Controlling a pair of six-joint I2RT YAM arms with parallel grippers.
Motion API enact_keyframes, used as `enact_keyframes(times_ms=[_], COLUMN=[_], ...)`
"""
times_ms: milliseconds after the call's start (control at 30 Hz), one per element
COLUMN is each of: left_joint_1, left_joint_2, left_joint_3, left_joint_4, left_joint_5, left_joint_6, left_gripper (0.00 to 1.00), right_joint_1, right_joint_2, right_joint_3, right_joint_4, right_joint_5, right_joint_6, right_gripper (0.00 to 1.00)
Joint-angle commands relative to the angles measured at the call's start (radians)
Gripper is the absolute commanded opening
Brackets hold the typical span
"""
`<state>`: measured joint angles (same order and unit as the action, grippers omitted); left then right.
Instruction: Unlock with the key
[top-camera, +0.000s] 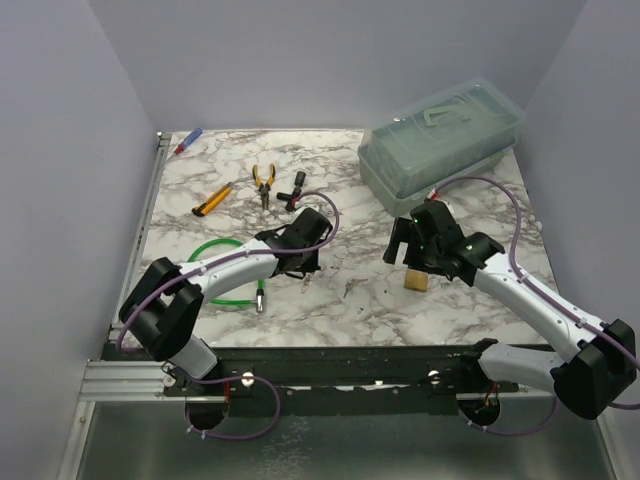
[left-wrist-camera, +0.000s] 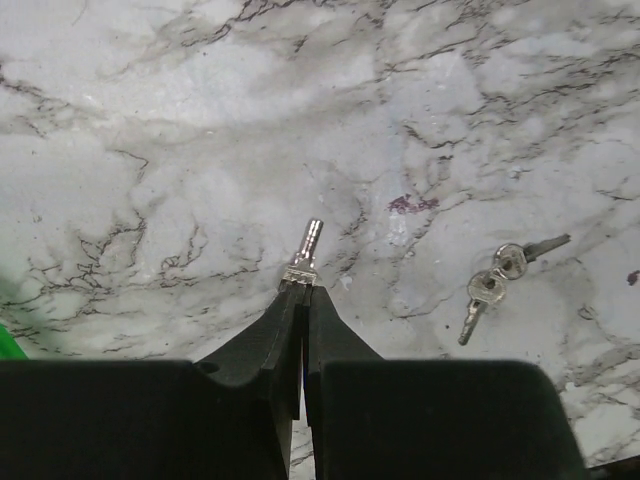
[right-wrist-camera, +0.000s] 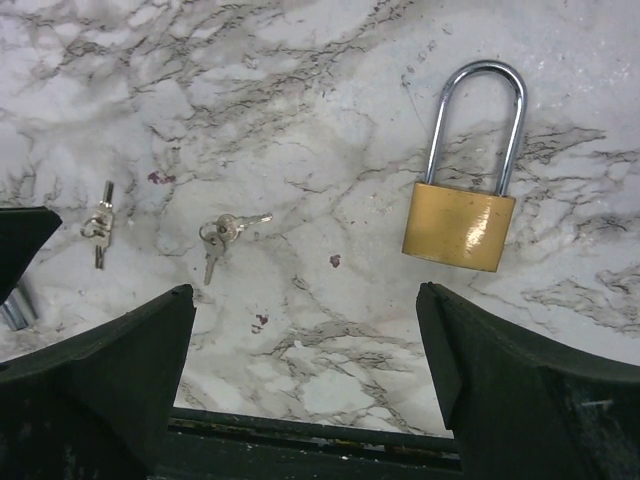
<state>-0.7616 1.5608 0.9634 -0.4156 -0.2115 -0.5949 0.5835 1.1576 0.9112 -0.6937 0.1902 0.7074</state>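
Left pincer (left-wrist-camera: 303, 305) is nearly shut but empty, a tiny silver key pair lying toward 12 o'clock from its tips, on the marble surface (left-wrist-camera: 150, 120). A loose key pair (left-wrist-camera: 490, 280) lies at 3 o'clock. Farther right, the right pincer (right-wrist-camera: 305, 345) is spread wide, holding nothing. The brass padlock (right-wrist-camera: 458, 232) lies flat at its 1 o'clock, shackle closed. The keyhole is hidden. Likely best: the right pincer steadies the padlock body first, then the key enters straight, lined up with the slot, before any twist.
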Motion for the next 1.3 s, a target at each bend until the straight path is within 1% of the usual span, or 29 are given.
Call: enact_keyframes(times_ms=[0,100,167,267,400,600,833,900,933,967,1067,1267], left_joint_1=[-0.008,-0.008,-0.008,-0.009,-0.01,-0.009,-0.009,-0.009,-0.009,-0.009,-0.017,-0.034], left_joint_2=[-0.056,-0.059,-0.039,-0.002,0.039,0.1,0.149,0.159,0.163,0.165,0.146,0.022], left_joint_3=[-0.022,-0.03,-0.022,-0.005,-0.005,-0.002,-0.005,-0.015,-0.019,-0.021,-0.025,-0.023], left_joint_4=[0.052,0.052,0.049,0.028,0.026,0.027,0.036,0.044,0.046,0.049,0.052,0.056], left_joint_5=[0.037,0.038,0.019,-0.012,0.016,0.029,0.033,0.031,0.029,0.03,0.031,0.041], left_joint_6=[0.041,0.049,0.065,0.071,0.06,0.057,0.051,0.049,0.047,0.045,0.04,0.059], left_gripper=[0.11,0.26,0.32,0.33,0.33,0.29,0.2,0.1,0.03,0.0,0.0,0.0], right_joint_1=[0.004,0.004,0.004,0.004,0.004,0.004,0.004,0.004,0.004,0.004,0.004,0.004], right_joint_2=[-0.031,-0.028,-0.017,0.001,0.003,-0.007,0.0,0.0,-0.002,0.0,0.003,0.004], right_joint_3=[-0.013,-0.025,-0.03,-0.026,-0.026,-0.035,-0.036,-0.038,-0.04,-0.041,-0.039,-0.031], right_joint_4=[0.055,0.061,0.065,0.057,0.047,0.046,0.041,0.04,0.04,0.041,0.042,0.067], right_joint_5=[-0.043,-0.053,-0.058,-0.071,-0.072,-0.06,-0.057,-0.053,-0.052,-0.051,-0.053,-0.078], right_joint_6=[-0.002,0.0,0.005,0.013,0.015,0.009,0.008,0.007,0.007,0.007,0.007,0.006], right_gripper=[1.0,1.0,1.0,1.0,1.0,1.0,1.0,1.0,1.0,1.0,1.0,1.0])
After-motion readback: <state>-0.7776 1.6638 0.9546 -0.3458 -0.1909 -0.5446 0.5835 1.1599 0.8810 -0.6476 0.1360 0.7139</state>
